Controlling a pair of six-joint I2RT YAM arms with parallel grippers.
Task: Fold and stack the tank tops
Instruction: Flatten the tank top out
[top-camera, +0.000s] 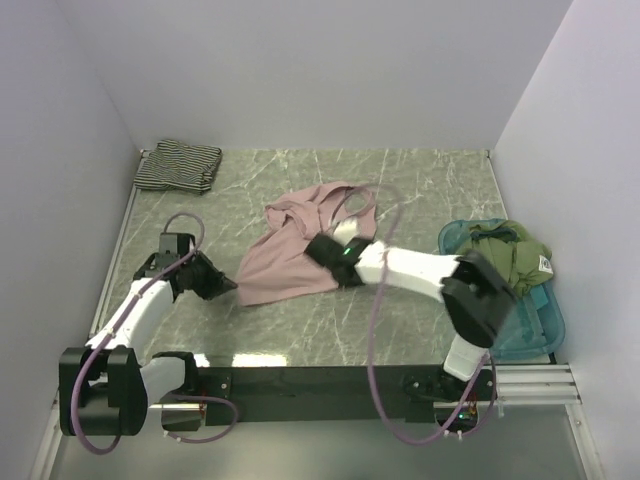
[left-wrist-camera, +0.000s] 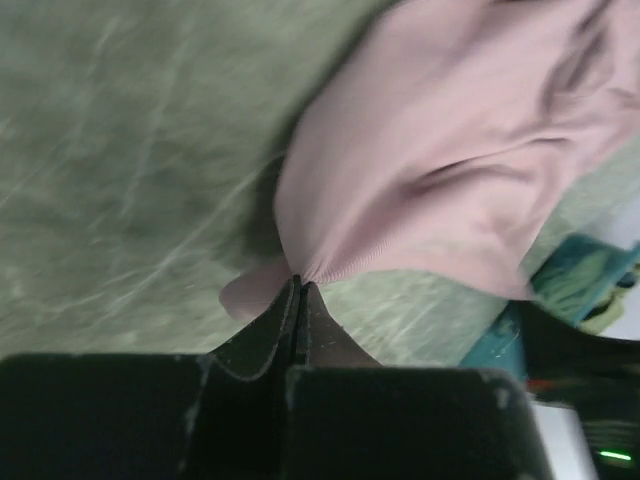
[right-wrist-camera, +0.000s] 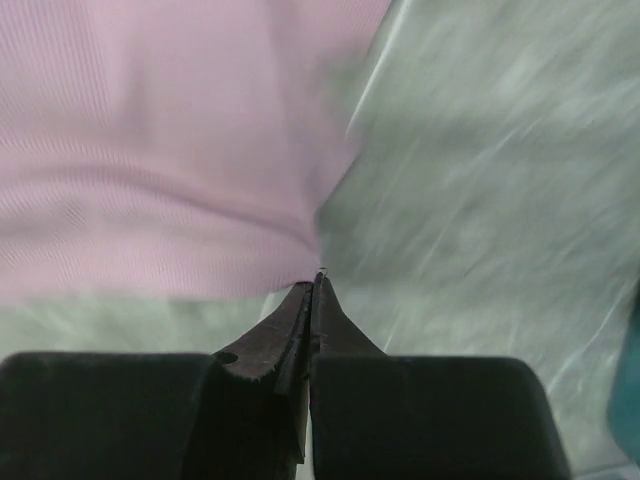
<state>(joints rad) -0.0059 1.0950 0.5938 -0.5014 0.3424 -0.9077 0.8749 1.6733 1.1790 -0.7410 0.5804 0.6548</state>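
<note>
The striped tank top (top-camera: 178, 166) lies folded far left; our left gripper (left-wrist-camera: 300, 290) pinches a corner of the pink tank top (top-camera: 290, 265), rumpled mid-table. Our right gripper (right-wrist-camera: 318, 285) is pressed together at its right edge; we cannot tell whether cloth is caught.

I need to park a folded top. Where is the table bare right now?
Bare marble: far strip between striped tank top and right wall, behind the pink tank top; near strip before the arm bases. Crowded: centre, and the teal tray right.
</note>
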